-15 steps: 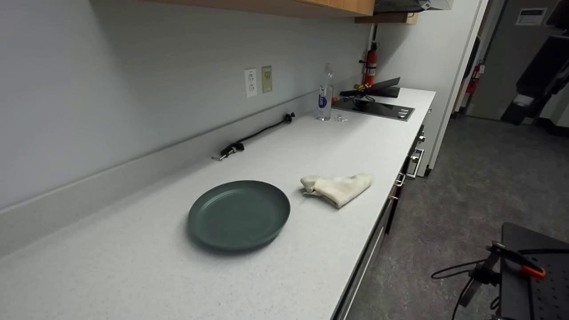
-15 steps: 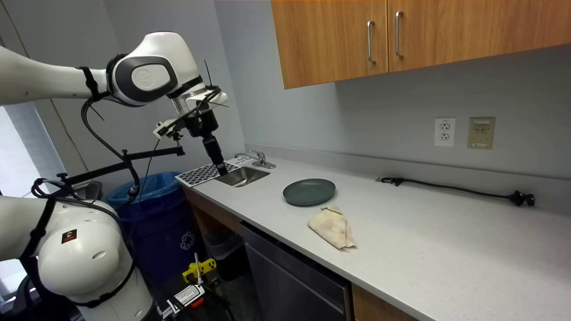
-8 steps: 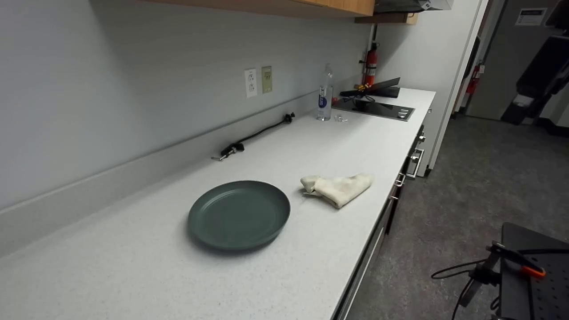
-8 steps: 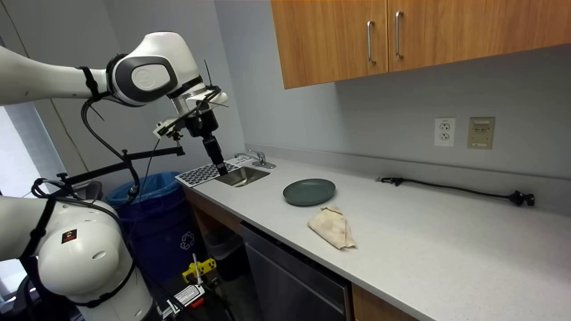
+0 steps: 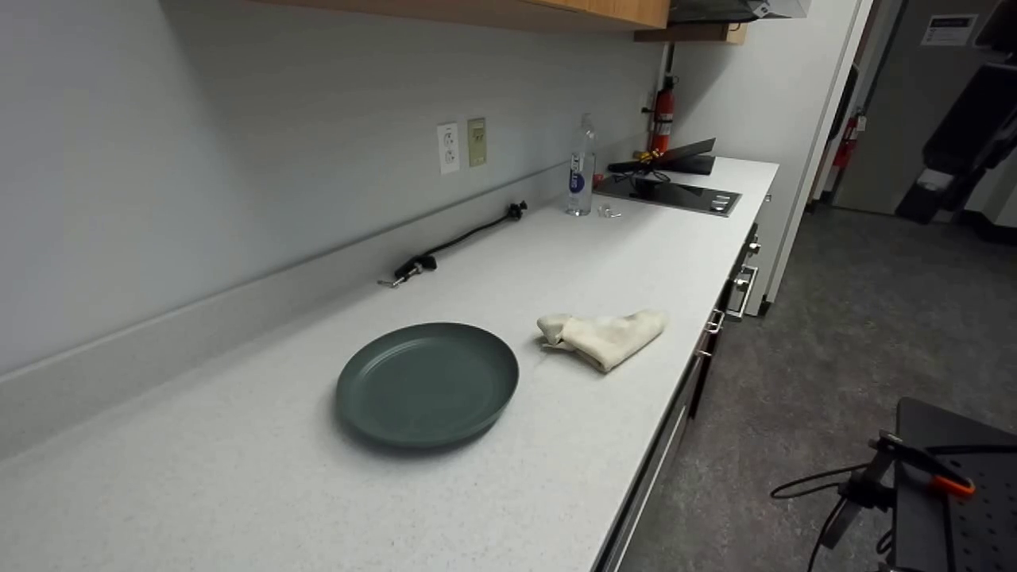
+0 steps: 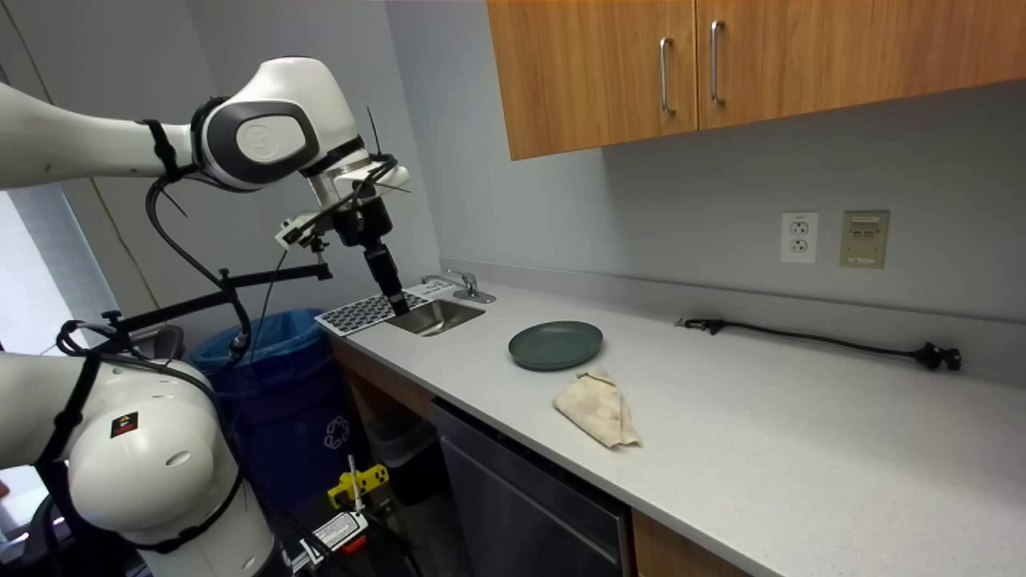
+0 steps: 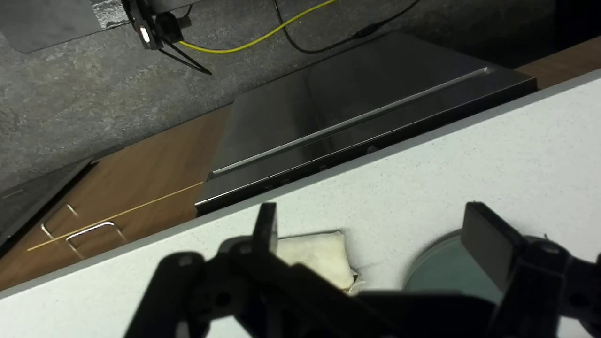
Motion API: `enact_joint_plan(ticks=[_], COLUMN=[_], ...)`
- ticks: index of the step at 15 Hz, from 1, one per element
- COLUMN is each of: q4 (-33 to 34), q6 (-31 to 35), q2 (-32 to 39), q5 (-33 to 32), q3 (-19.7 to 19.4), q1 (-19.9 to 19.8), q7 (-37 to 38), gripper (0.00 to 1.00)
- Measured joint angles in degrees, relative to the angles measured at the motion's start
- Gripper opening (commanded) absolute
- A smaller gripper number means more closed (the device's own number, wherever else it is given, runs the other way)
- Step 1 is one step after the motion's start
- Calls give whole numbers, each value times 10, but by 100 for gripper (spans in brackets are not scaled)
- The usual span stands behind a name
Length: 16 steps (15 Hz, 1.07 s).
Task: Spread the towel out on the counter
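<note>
The cream towel lies folded and bunched on the white counter. It shows in both exterior views (image 5: 608, 338) (image 6: 597, 409), and in the wrist view (image 7: 314, 256) it is partly hidden behind my left-hand finger. My gripper (image 7: 371, 206) is open, with its two fingers wide apart and nothing between them. In an exterior view the gripper (image 6: 398, 307) hangs above the sink side of the counter, apart from the towel. It also shows dark at the upper right edge in an exterior view (image 5: 922, 206). The counter (image 6: 801, 449) (image 5: 238, 492) runs along the wall.
A dark green plate (image 5: 429, 385) (image 6: 555, 346) sits close beside the towel. A black flexible arm with a clamp (image 6: 817, 338) lies along the wall. A sink (image 6: 437, 318) is at the far end. A water bottle (image 5: 581, 167) and cooktop (image 5: 675, 195) stand farther off. Cabinets (image 6: 601, 76) hang overhead.
The arm, gripper, towel and plate have not visibly moved. A small skin-coloured patch has come into view at the left edge of an exterior view.
</note>
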Motion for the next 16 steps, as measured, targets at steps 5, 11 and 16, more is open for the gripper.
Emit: enact_joint_plan(ticks=[5,11,16], q4=[0,3,24], q6=[0,5,37], q2=[3,40,114], q5=[0,-1,-3], q3=[0,2,8], q1=[0,2,10], q7=[-5,-36,-67], gripper=[100,100,100])
